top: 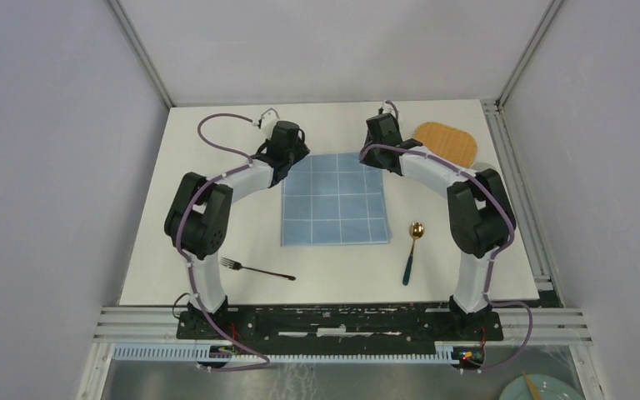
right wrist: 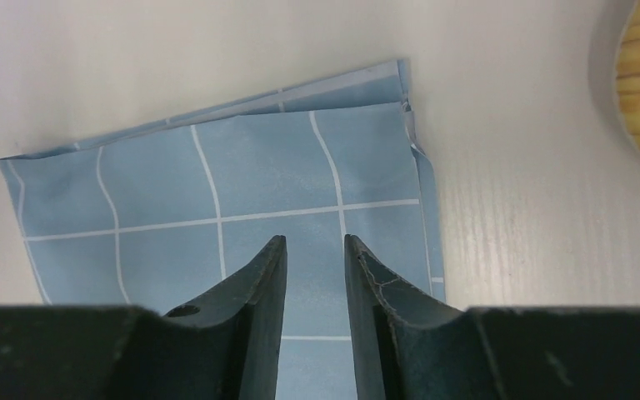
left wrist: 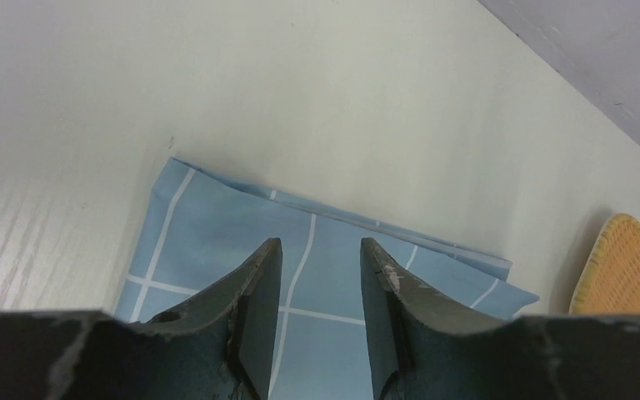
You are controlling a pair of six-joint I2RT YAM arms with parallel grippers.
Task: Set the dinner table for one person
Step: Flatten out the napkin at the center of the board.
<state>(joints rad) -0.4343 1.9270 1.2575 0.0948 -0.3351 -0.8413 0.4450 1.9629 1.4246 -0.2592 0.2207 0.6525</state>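
My left gripper (left wrist: 318, 250) and right gripper (right wrist: 314, 246) hang with jaws apart, gripping nothing, over the far corners of the blue cloth (top: 334, 198), which lies flat in the middle of the white table (top: 333, 267).

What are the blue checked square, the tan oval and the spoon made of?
The blue checked square looks like thin matte fabric: folded layers show at its far edge. The tan oval seems woven straw or rattan, judging by its ribbed, plaited rim. The spoon has a shiny gold bowl, probably metal; its dark handle's material is unclear.
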